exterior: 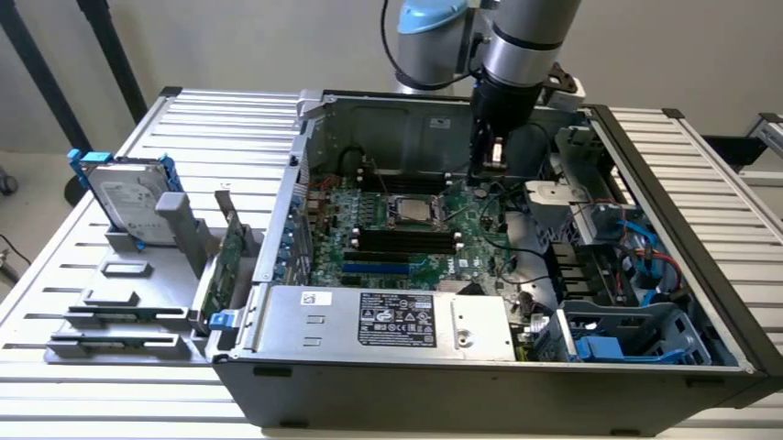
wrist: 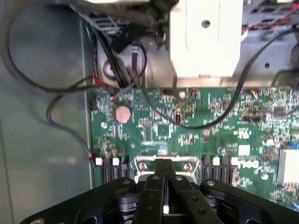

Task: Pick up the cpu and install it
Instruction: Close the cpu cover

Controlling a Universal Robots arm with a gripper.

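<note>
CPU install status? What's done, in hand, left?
Done: the cpu looks seated in the motherboard socket. In hand: nothing visible; the gripper is shut, above the board at the socket's exterior-view right. Left: whether the socket is latched can't be told.

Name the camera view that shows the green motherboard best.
The exterior view: the motherboard lies almost whole inside the open case, socket and memory slots visible. The wrist view gives a close stretch of it, partly covered by the shut gripper.
</note>
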